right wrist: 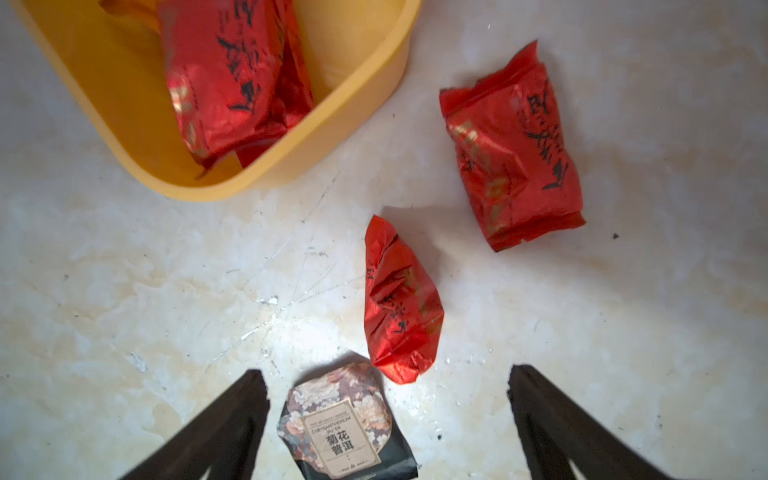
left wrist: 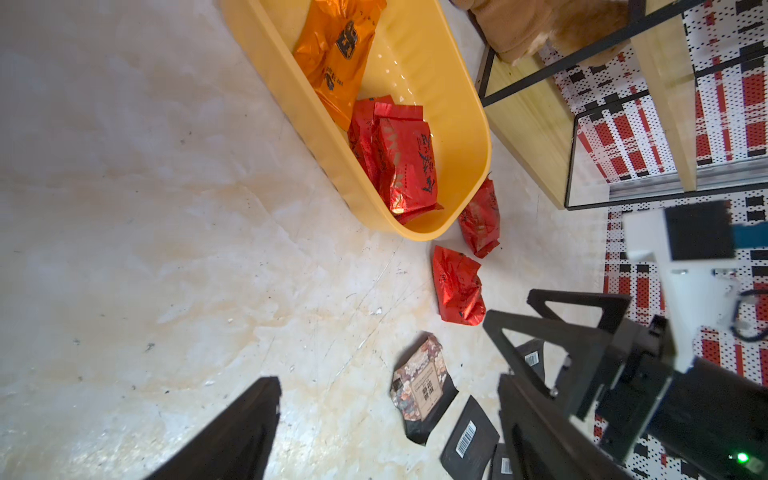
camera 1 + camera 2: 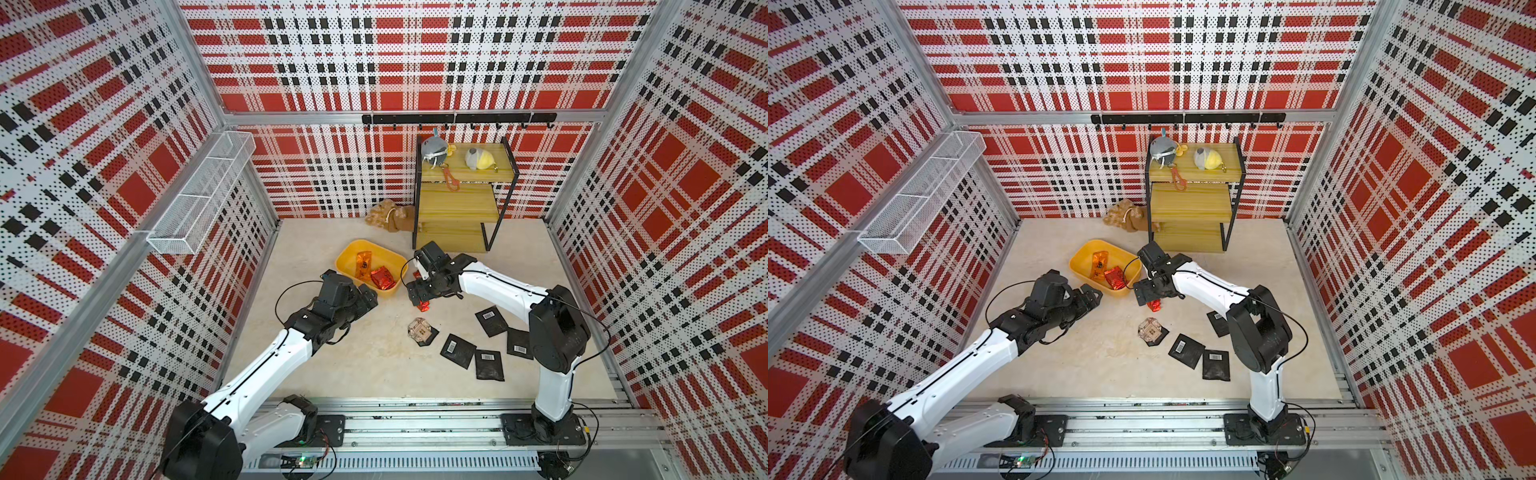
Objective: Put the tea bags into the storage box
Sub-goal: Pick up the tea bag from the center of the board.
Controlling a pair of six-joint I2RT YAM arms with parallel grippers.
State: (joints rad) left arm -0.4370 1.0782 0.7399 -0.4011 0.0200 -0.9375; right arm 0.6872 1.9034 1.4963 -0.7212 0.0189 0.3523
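Robot lab, enclosed test cell
Perforated plaid panels (image 3: 415, 50) on aluminium framing (image 3: 291, 118) wall in the desk (image 3: 353, 357); left arm (image 3: 270, 361) and right arm (image 3: 498, 286) are bolted to a metal rail (image 3: 415, 424).

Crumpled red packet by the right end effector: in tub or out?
Out. The crumpled red packet lies on the tabletop outside the yellow tub, apart from its wall; the right end effector is open.

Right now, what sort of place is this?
Probably a robot test booth, not a home: plaid perforated panels in aluminium framing, left arm and right arm bolted to a metal rail, plus a staged wooden shelf.
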